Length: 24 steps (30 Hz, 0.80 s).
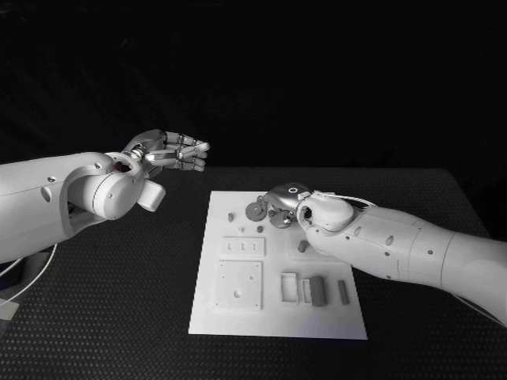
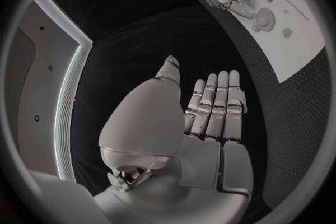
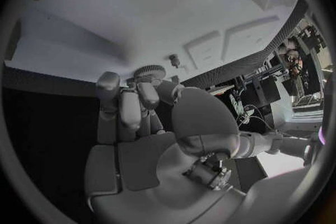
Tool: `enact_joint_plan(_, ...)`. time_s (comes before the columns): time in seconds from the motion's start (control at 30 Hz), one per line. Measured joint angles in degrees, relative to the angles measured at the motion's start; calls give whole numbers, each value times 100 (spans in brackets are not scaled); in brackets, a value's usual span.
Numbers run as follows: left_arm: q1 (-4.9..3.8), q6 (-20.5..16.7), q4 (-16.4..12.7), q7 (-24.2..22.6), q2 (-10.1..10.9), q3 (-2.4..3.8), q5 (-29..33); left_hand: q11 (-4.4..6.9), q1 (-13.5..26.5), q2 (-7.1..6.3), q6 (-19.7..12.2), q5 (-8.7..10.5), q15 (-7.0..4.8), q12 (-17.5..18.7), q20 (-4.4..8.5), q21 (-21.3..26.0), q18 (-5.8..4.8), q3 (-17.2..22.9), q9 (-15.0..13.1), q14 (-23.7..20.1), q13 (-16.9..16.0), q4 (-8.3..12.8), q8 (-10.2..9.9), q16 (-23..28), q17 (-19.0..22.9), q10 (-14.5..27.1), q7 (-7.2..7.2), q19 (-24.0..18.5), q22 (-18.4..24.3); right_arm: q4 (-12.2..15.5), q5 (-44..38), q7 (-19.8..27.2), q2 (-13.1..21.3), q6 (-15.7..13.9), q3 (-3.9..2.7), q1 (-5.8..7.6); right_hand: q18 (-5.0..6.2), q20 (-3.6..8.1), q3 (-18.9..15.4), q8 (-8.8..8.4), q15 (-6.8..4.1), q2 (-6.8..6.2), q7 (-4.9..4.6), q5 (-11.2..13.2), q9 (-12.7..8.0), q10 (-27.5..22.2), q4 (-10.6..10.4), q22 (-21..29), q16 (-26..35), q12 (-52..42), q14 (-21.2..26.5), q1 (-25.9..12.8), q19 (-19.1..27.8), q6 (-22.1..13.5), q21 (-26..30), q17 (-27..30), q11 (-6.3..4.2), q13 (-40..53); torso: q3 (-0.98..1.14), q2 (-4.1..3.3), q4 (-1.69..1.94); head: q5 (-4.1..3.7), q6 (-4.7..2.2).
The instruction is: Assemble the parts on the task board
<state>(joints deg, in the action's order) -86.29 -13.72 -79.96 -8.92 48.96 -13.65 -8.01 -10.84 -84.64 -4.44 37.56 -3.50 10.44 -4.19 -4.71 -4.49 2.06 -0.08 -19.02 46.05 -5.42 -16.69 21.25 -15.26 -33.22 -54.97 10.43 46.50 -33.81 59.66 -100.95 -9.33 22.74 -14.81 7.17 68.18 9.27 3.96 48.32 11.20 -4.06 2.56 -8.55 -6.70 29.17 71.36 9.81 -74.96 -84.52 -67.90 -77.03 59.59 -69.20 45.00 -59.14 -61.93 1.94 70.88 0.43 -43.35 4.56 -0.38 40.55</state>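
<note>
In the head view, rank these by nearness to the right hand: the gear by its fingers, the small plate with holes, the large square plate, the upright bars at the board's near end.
1. gear, beside the right hand.
2. small plate, mid-board.
3. large square plate and upright bars, near end: too close to call.

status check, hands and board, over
Left hand open, raised off the task board. Right hand down on a gear at the board's far end, grip unclear. Nothing in the way.

Left hand (image 1: 168, 150) raised, fingers apart
</note>
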Motion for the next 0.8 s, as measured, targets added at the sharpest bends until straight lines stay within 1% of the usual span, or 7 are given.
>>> enact_joint_plan(0.2, 0, -3, -19, 1, 29, -1, 0, 0, 0, 0, 0, 0, 0, 0, 0, 0, 0, 0, 0, 0, 0, 0, 0, 0, 1, 0, 0, 0, 0, 211, -30, -42, 178, -48, -12, 45, 0, 0, 7, 27, 0, -19, 2, 0, 0, 0, 40, 0, 0, 0, 0, -19, 0, 17, 0, 0, 0, -7, 3, 1, -13, 5, -12)
enact_joint_plan(0.33, 0, -4, -20, 1, 36, -1, 0, 0, 0, 0, 0, 0, 0, 0, 0, 0, 0, 0, 0, 0, 0, 0, 0, 0, 1, 0, 0, 0, 0, 491, -44, -80, 419, -147, -103, 151, 0, 1, 15, 47, 0, -87, -4, 4, -1, 0, 146, 0, 0, 0, 0, -54, -2, 37, 0, 16, 0, -36, 4, 5, -25, -9, -35)
enact_joint_plan(0.47, 2, -4, 53, 1, 22, -1, 0, 0, 0, 0, 0, 0, 0, 0, 0, 0, 0, 0, 0, 0, -1, 0, 0, 0, 1, 0, 0, 0, 0, 926, -17, -95, 752, -319, -269, 253, 0, 21, -16, 84, 0, -463, -6, 4, -9, -4, 222, 0, 0, 13, 0, -55, -41, 56, 0, 72, 4, -92, 4, 16, -36, -27, -61)
enact_joint_plan(0.5, 2, -5, 73, 0, 18, -1, 0, 0, 0, 0, 0, 0, 0, 0, 0, 0, 0, 0, 0, 0, 0, 0, 0, 0, 1, 0, 0, 0, -1, 1020, 0, -95, 828, -364, -301, 270, 0, 21, -16, 116, 20, -559, 1, 4, -9, -32, 222, 0, 12, 62, 20, -48, -41, 87, 0, 112, 32, -130, 6, 20, -39, -28, -67)
enact_joint_plan(0.6, 6, -5, 135, -4, -1, -7, -1, 0, 0, 0, 0, 0, 0, 0, 0, 0, 0, 0, 0, 0, -1, 0, 0, 0, 2, 0, 0, 0, -1, 1302, 77, -88, 1092, -508, -410, 316, -3, 21, -16, 147, 41, -811, 3, 4, -4, -155, 222, 0, 69, 194, 42, 3, -41, 122, 0, 246, 50, -242, 15, 41, -63, -23, -83)
enact_joint_plan(0.7, 13, -4, 204, -9, -43, -8, -1, 0, 0, 0, 0, 0, 0, 0, 0, 0, 0, 0, 0, 0, -1, 0, 0, 0, 1, 0, 0, 0, -1, 1504, 205, -58, 1365, -600, -436, 378, -7, 20, -129, 148, 39, -1093, 3, 6, -5, -252, 178, 0, 145, 335, 124, 2, -40, 122, 34, 406, 41, -366, 26, 71, -93, -14, -99)
enact_joint_plan(0.8, 70, -2, 279, -19, -68, -6, -1, 0, 0, 0, 0, 0, 0, 0, 0, 0, 0, 0, 0, 0, -1, 0, 0, 0, -4, 0, 0, 0, -1, 1603, 424, 40, 1629, -638, -437, 419, -9, 1, -333, 173, 46, -1224, 3, 27, -5, -344, 177, 0, 257, 430, 265, 13, 10, 122, 94, 617, 54, -449, 37, 105, -133, -6, -110)
